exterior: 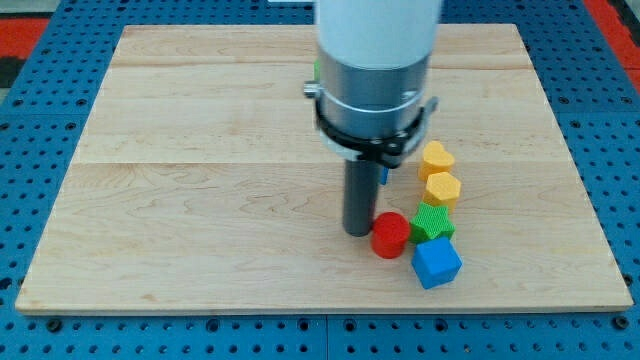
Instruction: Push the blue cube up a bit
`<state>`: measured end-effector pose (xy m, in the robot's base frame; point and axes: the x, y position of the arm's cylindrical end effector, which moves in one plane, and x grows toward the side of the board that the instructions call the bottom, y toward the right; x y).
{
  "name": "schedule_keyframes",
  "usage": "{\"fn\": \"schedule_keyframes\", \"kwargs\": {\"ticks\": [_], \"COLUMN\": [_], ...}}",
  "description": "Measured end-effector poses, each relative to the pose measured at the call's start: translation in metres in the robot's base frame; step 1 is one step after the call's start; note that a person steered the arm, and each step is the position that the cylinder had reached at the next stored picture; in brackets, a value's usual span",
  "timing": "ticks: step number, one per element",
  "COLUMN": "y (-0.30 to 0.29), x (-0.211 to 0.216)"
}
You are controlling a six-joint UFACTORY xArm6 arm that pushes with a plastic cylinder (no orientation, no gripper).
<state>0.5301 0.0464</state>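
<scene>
The blue cube [437,263] lies near the view's bottom, right of centre, on the wooden board [200,200]. A red cylinder [390,235] sits just up and left of it, and a green star-like block [432,222] sits right above it, touching or nearly so. Two yellow blocks [436,158] [441,188] stand in a column above the green one. My tip [357,232] is down on the board, right against the red cylinder's left side, about a block's width left of and slightly above the blue cube.
The arm's white and grey body [375,70] hides the board's upper middle. A sliver of green [316,70] and a sliver of blue [383,172] peek out beside it. A blue pegboard [40,150] surrounds the board.
</scene>
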Motion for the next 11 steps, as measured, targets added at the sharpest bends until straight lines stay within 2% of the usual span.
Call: {"fn": "schedule_keyframes", "kwargs": {"ticks": [1,4,5,6,7,8,10,11], "y": [0.036,-0.011,-0.013,-0.014,-0.016,-0.001,0.111,0.117], "x": [0.000,-0.040,-0.002,0.061,0.088,0.089,0.089,0.081]}}
